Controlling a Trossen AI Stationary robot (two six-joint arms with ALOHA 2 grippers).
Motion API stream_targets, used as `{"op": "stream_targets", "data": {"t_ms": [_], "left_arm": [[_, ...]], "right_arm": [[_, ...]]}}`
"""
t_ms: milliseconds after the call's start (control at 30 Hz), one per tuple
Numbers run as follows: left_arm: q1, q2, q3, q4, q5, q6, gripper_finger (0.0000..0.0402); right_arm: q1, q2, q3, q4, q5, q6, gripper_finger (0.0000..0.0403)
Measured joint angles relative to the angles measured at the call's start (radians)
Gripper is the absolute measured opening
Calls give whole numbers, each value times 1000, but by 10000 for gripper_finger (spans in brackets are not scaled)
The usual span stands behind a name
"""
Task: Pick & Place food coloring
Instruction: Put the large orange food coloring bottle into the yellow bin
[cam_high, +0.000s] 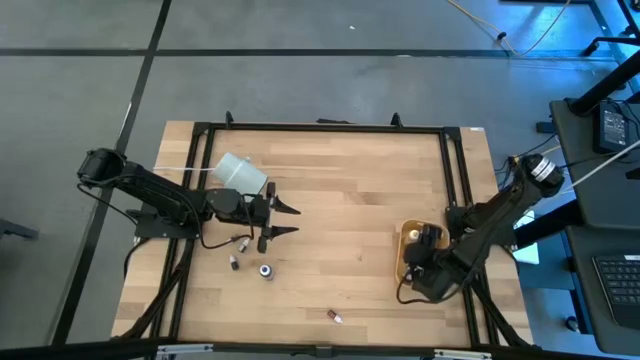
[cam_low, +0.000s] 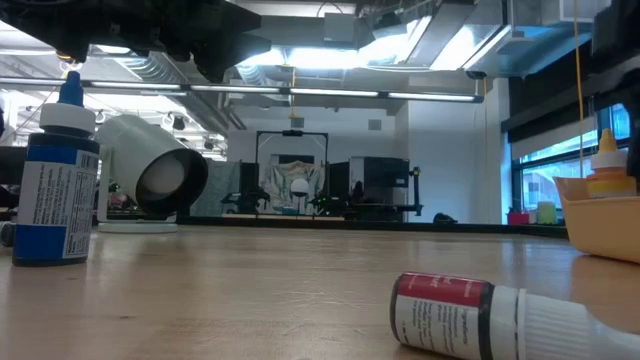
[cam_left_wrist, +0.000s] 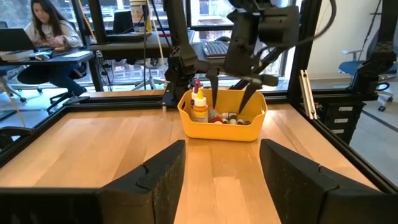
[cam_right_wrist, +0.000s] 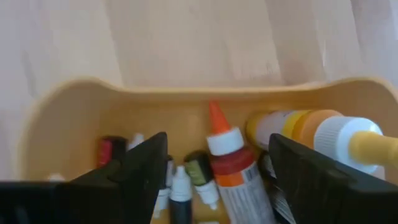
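A yellow tray (cam_high: 405, 262) sits at the table's right and holds several food coloring bottles, among them an orange-tipped one (cam_right_wrist: 227, 163) and a yellow one with a white cap (cam_right_wrist: 314, 129). My right gripper (cam_right_wrist: 217, 142) hangs open just above them, pointing steeply down into the tray (cam_left_wrist: 221, 127). More food coloring lies loose on the table. A blue bottle (cam_low: 55, 190) stands upright and a red one (cam_low: 470, 315) lies on its side near the front edge. Two small ones (cam_high: 240, 241) (cam_high: 266, 270) lie by my left gripper (cam_high: 290, 220), which stands open and level at the table's left.
A white lamp stands at the far left, beside my left arm. A black frame (cam_high: 320, 127) runs around the table top. Bare wood lies between the two arms. A person (cam_left_wrist: 46, 28) sits at a desk beyond the table.
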Motion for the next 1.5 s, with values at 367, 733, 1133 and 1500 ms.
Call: {"op": "stream_targets", "data": {"t_ms": [367,733,1133,1500], "left_arm": [[0,0,0,-7,-1,0,203],[0,0,0,-7,-1,0,201],[0,0,0,-7,-1,0,204],[0,0,0,-7,-1,0,205]], "right_arm": [[-42,83,0,-13,-30,-126,236],[-42,143,0,2,-31,-236,205],[-42,195,0,3,-47,-273,178],[-71,235,1,7,-80,-325,152]]}}
